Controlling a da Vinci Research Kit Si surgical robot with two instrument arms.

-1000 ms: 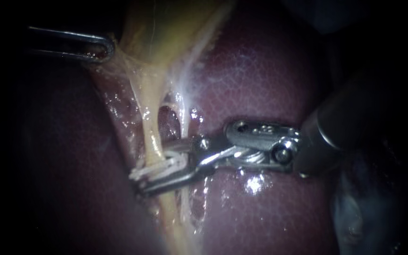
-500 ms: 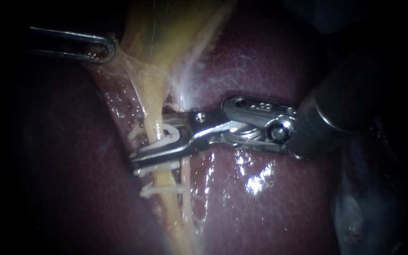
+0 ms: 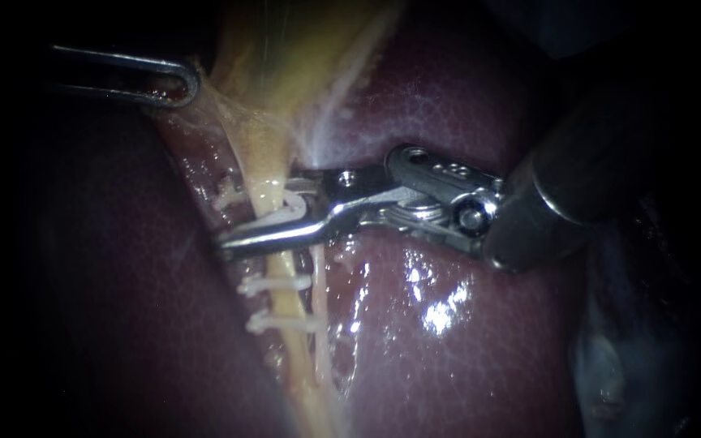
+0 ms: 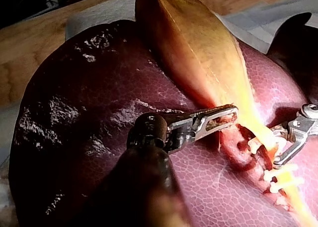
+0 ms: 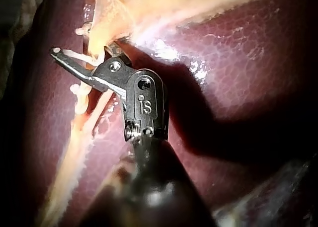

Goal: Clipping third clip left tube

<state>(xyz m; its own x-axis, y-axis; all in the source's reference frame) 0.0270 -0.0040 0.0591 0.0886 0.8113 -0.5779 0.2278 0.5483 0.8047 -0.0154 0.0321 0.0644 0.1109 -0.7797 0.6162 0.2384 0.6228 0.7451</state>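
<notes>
The pale yellow left tube (image 3: 279, 268) runs down from the gallbladder (image 3: 285, 49) across the dark red liver (image 3: 448, 130). Two white clips (image 3: 276, 284) (image 3: 284, 323) sit across it. Just above them my right instrument (image 3: 241, 221) straddles the tube, its jaws holding a white clip (image 3: 287, 211) around it. In the right wrist view the same jaws (image 5: 74, 63) hold that clip (image 5: 79, 56) on the tube (image 5: 94, 43). My left instrument (image 3: 174, 83) is shut on tissue at the gallbladder's neck; the left wrist view shows it (image 4: 224, 115) gripping there.
A thinner whitish strand (image 3: 318, 292) runs beside the left tube on its right. Wet glare lies on the liver under my right instrument's wrist (image 3: 440, 312). In the left wrist view a wooden bench (image 4: 30, 43) lies beyond the liver.
My right instrument has moved up the tube toward the gallbladder with its clip, uncovering the two clips below it. The left instrument has held still.
</notes>
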